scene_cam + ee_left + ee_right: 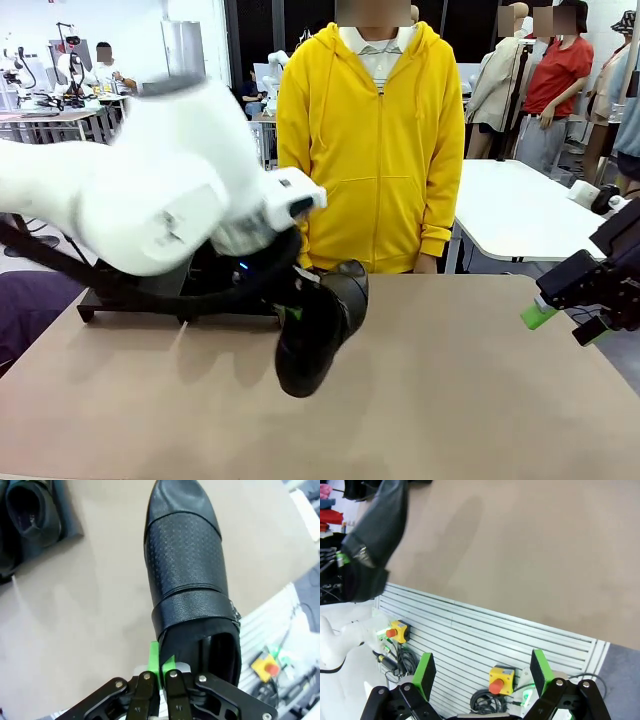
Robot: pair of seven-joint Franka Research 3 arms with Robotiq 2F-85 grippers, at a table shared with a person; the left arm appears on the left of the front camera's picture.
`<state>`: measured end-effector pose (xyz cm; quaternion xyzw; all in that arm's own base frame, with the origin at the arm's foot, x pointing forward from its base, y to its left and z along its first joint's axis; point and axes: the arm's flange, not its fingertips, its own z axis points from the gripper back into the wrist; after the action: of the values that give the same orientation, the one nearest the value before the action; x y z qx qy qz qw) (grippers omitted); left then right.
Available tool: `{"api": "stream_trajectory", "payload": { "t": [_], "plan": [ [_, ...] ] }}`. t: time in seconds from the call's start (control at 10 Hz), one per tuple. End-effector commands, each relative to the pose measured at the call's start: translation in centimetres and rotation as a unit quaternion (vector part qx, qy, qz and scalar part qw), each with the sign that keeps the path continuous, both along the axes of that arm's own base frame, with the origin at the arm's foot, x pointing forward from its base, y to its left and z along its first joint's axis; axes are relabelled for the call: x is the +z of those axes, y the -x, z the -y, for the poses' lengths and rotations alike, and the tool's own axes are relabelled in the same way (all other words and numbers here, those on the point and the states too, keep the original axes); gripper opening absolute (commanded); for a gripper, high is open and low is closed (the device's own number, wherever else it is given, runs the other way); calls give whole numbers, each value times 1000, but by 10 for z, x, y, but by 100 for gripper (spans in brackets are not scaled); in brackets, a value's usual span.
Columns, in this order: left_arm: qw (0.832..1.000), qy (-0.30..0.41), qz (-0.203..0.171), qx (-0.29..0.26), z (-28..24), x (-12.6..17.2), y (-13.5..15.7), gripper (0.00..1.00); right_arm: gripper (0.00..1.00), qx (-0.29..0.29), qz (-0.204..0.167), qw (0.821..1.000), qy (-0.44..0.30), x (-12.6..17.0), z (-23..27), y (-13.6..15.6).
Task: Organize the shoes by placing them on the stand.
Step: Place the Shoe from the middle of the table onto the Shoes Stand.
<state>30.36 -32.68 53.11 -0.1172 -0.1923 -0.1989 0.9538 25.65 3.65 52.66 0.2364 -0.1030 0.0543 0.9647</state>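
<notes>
Stand: the low black sloped shoe rack (130,296) sits at the far left of the tan bench (450,390), largely hidden behind the left arm; in the left wrist view a glossy black leather loafer (31,511) already rests on it.
Left claw: the black two-finger left claw with green pads (161,666) is clamped on the rear rim of another black perforated-leather slip-on shoe (322,325), which hangs above the bench with its toe pointing to the back, near the rack's right end.
Step in hand: judged as carrying the lifted shoe toward the stand.
Next move: likely swing left over a free spot beside the resting loafer, level the sole to the slope, lower, then release.
Right claw: the right claw (482,672), jaws wide apart and holding nothing, hovers at the bench's right edge.
</notes>
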Motion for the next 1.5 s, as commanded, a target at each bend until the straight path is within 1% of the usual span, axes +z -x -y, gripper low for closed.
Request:
{"api": "stream_trajectory", "payload": {
  "t": [0.0,0.1,0.2,0.3,0.4,0.5,0.6,0.7,0.8,0.9,1.0,1.4],
  "plan": [
    [998,-18,30,-50,-95,28,19,0,100,-4,-4,1000,-12,2,-1,0],
    [998,-20,54,-37,-130,33,24,0,100,-4,-4,1000,-12,2,-1,0],
    [997,-28,75,-5,-171,34,28,0,100,-4,-4,1000,-12,2,-1,0],
    [996,-23,87,29,-210,29,26,0,100,-4,-4,1000,-12,2,-1,0],
    [995,-7,87,55,-246,21,20,0,100,-4,-4,1000,-12,2,-1,0],
    [989,10,88,116,-278,9,6,0,100,-4,-4,1000,-12,2,-1,0],
    [984,19,87,153,-297,1,-5,0,100,-4,-4,1000,-12,2,-1,0],
    [977,25,83,193,-308,-4,-16,0,100,-4,-4,1000,-12,2,-1,0],
    [969,30,52,239,-312,-4,-23,0,100,-4,-4,1000,-12,2,-1,0],
    [960,24,13,278,-311,0,-21,0,100,-4,-4,1000,-12,2,-1,0],
    [978,18,60,201,-332,19,-30,0,100,-4,-4,1000,-12,2,-1,0],
    [978,18,60,201,-332,19,-30,0,100,-4,-4,1000,-12,2,-1,0]
  ]
}}
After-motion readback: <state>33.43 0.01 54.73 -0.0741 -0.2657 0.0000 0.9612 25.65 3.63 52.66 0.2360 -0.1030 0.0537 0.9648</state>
